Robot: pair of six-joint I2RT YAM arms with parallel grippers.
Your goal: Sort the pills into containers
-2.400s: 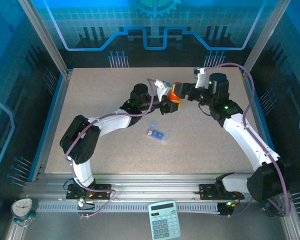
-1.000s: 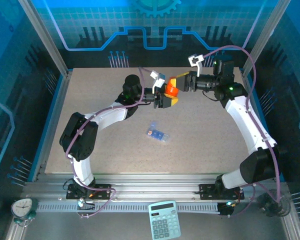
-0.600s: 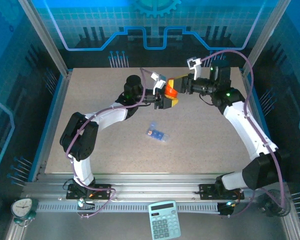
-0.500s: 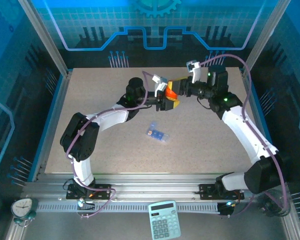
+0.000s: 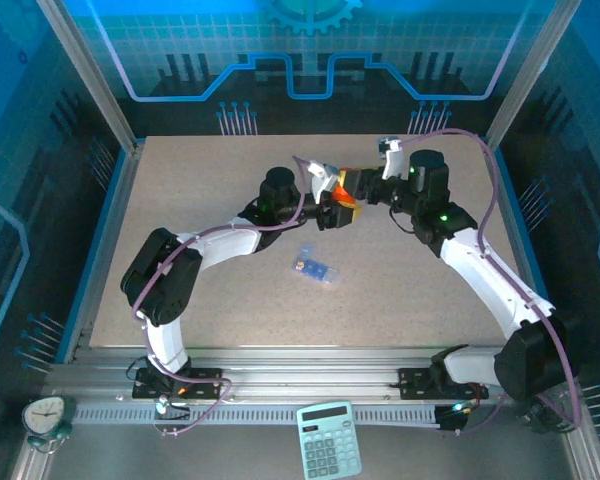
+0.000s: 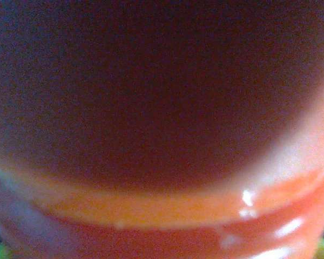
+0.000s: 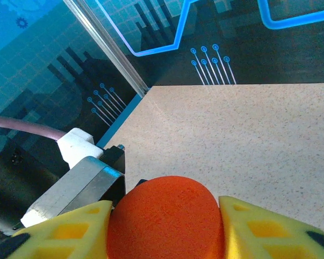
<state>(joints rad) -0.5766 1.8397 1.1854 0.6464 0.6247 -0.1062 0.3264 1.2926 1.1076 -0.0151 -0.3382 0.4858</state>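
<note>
Right, both grippers are on the orange pill bottle (image 5: 344,190), held up over the far middle of the surface (image 5: 200,200). The left gripper (image 5: 330,210) pinches its body. The right gripper (image 7: 164,232) has its yellow fingers (image 7: 75,232) pressed on either side of the round orange cap (image 7: 164,205). The bottle's long axis runs roughly upright, cap up. The blue pill box (image 5: 313,268) lies flat on the surface, toward the arm bases from the bottle, set diagonally, apart from both grippers, the left nearer. I judge the cap must twist off first.
</note>
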